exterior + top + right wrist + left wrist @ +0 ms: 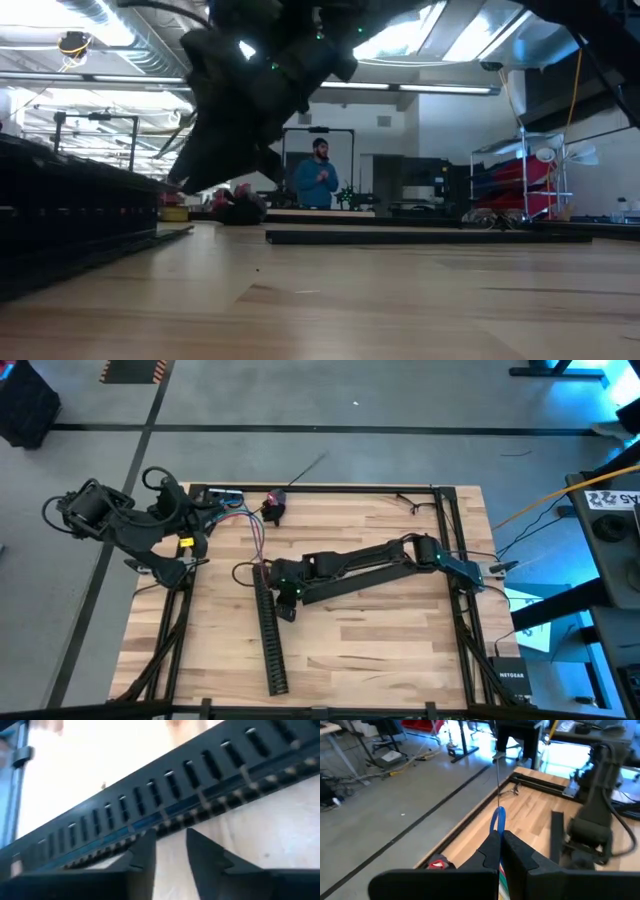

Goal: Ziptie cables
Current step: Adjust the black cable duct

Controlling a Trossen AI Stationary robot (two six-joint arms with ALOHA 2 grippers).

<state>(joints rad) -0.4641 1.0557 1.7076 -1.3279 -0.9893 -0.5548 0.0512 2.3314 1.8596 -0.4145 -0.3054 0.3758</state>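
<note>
The cables (252,525), thin red, blue and pale wires, trail across the far left part of the tabletop (380,640) from the left pincer (205,510) toward the near end of the right arm. In the left wrist view a blue loop of cable (498,820) rises from between that pincer's fingers (492,851), which are pressed together on it; striped wires show just below, in the narrow seam between the fingers. A thin dark strap, seemingly a ziptie (497,780), stands straight up from the loop.

The right pincer (287,600) is lowered over the long black slotted channel (270,635), which lies lengthwise on the tabletop, just beside where the cables end. In the right wrist view its two fingers (145,852) stand a little apart, their tips (172,837) right at the channel's edge (165,795) with bare wood showing between them; nothing is seen gripped, and whether the tips touch the channel cannot be told.

A small dark and red object (272,508) sits near the far edge, close to the cables. In the low view a person (319,178) stands in the room beyond the table.
</note>
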